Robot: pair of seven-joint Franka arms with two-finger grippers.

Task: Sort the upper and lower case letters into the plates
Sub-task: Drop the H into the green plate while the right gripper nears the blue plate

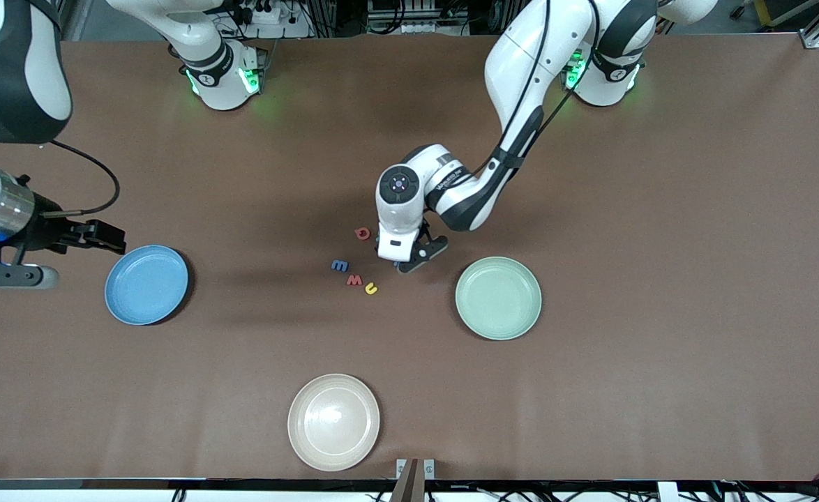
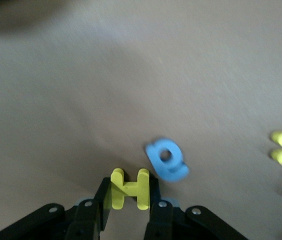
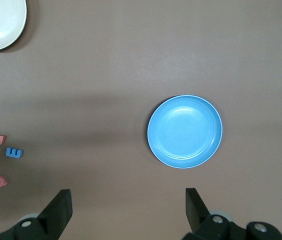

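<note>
The left arm is reaching from its base down to the middle of the brown table [image 1: 660, 279], and the left gripper [image 2: 129, 200] is sitting low among the loose letters, its black fingers [image 2: 101, 205] clenching a small flat yellow letter H [image 2: 129, 189] from both sides. Just beside the H, a small flat blue letter shaped like a lower-case a or e [image 2: 167, 159] is lying on the table, apart from the fingers. Nearby, a yellow letter U [image 1: 370, 288], a red letter W [image 1: 354, 280] and a blue letter that reads as E or M [image 1: 340, 265] are lying in a short row, with a red letter Q [image 1: 362, 233] a little farther from the front camera. The wrist is hiding any other pieces.

The round pale mint green plate [image 1: 498, 298] is sitting near the letters toward the left arm's end of the table, and the round blue plate [image 1: 147, 284] is sitting toward the right arm's end; both are holding nothing. A round cream plate [image 1: 333, 421] is resting nearer the front camera.

The right arm is moving, with the right gripper [image 3: 126, 212] hanging over bare table just beside the blue plate, its fingers spread wide and grasping nothing.
</note>
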